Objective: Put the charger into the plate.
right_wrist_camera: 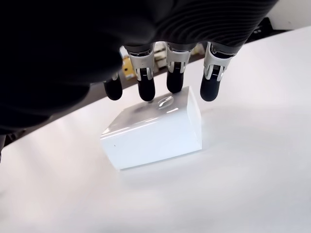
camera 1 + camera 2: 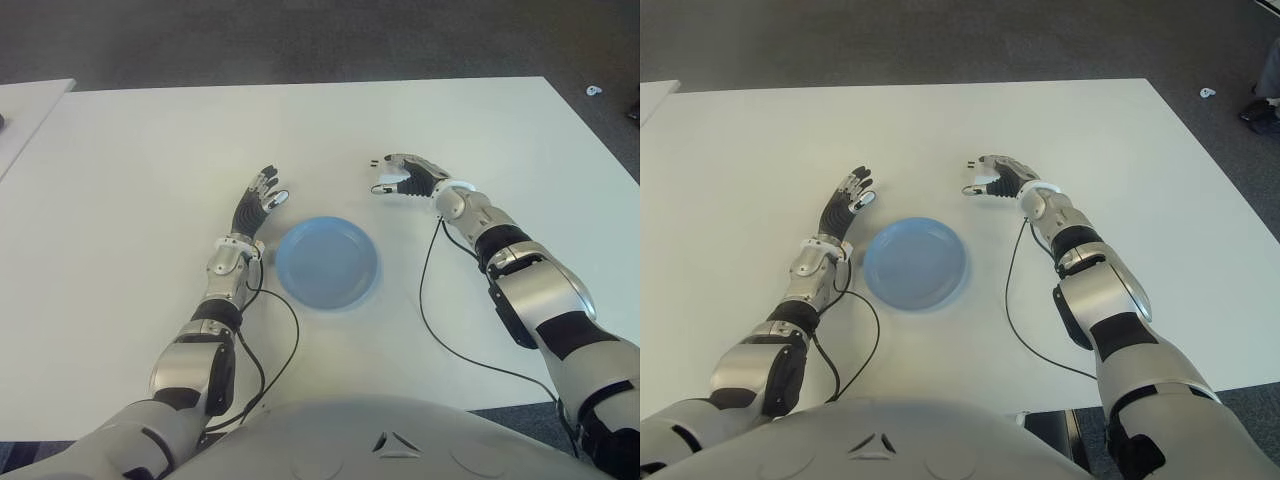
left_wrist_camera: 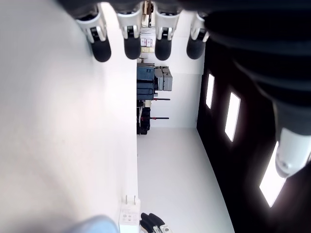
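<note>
In both eye views the right hand [image 2: 405, 177] covers the charger [image 1: 154, 128], so only its prongs peek out past the fingertips. In the right wrist view the palm fills the upper part as a dark mass, hiding the thumb; whether any finger [image 1: 175, 73] truly presses the charger cannot be told. In the left wrist view the plate [image 3: 95, 224] is cut off by the edge.

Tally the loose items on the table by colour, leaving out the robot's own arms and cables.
White: 1, the charger, on the table under the right hand.
Blue: 1, the plate, holding nothing, beside the open left hand.
Total: 2.
</note>
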`<state>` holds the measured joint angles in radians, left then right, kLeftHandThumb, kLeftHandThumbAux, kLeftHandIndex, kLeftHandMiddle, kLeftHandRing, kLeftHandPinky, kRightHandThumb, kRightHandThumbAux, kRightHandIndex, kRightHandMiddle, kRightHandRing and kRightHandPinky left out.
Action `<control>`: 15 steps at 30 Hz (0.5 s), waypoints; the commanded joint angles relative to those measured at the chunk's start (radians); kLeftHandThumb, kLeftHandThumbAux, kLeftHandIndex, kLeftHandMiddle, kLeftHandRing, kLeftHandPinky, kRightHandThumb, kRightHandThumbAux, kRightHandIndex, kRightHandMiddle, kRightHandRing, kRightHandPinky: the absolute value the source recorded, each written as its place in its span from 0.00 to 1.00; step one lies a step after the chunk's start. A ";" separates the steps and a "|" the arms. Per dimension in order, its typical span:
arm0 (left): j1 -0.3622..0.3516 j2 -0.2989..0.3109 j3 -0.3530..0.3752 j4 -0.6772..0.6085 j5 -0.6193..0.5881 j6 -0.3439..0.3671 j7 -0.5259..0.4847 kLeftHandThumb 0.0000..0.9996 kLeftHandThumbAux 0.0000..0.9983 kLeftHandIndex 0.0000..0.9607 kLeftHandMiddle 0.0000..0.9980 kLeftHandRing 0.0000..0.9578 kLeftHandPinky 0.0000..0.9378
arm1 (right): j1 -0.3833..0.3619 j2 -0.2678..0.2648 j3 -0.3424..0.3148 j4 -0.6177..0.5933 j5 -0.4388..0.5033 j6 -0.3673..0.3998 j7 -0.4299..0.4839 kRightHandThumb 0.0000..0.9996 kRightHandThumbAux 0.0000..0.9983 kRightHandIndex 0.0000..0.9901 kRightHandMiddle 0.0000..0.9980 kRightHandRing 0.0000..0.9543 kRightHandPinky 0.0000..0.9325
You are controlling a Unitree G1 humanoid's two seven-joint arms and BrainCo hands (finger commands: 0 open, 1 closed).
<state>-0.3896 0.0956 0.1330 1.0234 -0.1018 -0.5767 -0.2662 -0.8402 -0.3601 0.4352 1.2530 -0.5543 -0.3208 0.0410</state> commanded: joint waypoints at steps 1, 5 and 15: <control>0.035 -0.004 -0.009 0.009 0.009 0.035 -0.008 0.02 0.55 0.00 0.00 0.00 0.00 | 0.107 -0.015 -0.016 0.020 0.038 0.001 0.158 0.00 0.38 0.00 0.00 0.00 0.00; 0.034 -0.005 -0.005 0.010 0.007 0.042 -0.005 0.02 0.55 0.00 0.00 0.00 0.01 | 0.129 -0.050 -0.031 -0.030 0.071 -0.015 0.218 0.00 0.41 0.00 0.00 0.00 0.00; 0.032 -0.007 0.000 0.016 0.004 0.037 -0.005 0.02 0.56 0.00 0.00 0.00 0.01 | 0.372 -0.208 -0.060 -0.528 0.129 0.020 0.351 0.00 0.50 0.00 0.00 0.00 0.00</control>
<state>-0.3866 0.0936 0.1357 1.0184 -0.1016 -0.5751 -0.2662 -0.6514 -0.5133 0.3657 0.9051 -0.4326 -0.3702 0.2757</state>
